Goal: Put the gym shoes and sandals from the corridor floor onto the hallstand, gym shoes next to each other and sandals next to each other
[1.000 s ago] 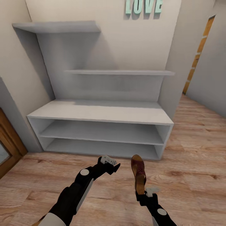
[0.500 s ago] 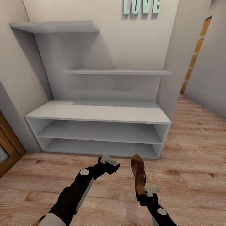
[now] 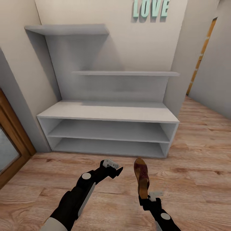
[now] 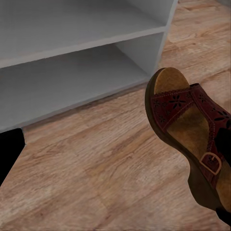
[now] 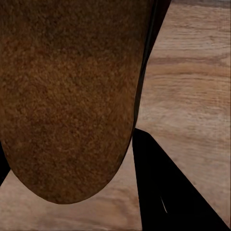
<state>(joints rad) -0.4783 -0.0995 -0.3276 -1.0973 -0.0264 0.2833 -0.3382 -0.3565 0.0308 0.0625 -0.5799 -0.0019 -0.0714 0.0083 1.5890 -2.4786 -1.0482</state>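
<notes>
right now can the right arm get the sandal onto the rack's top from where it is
Probably not yet. The right pincer holds the sandal by its heel, toe toward the hallstand, but bare floor lies between them. Nothing blocks the way; the gap looks too long.

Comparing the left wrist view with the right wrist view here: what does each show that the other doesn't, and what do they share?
The left wrist view shows the sandal's top side, with its tan insole, dark red cut-out straps and buckle, plus the white hallstand's two open shelf tiers. The right wrist view shows the heel end of the sandal's rough brown insole close up and a dark finger of the right tool. Both show the same sandal and the wood-plank corridor floor.
</notes>
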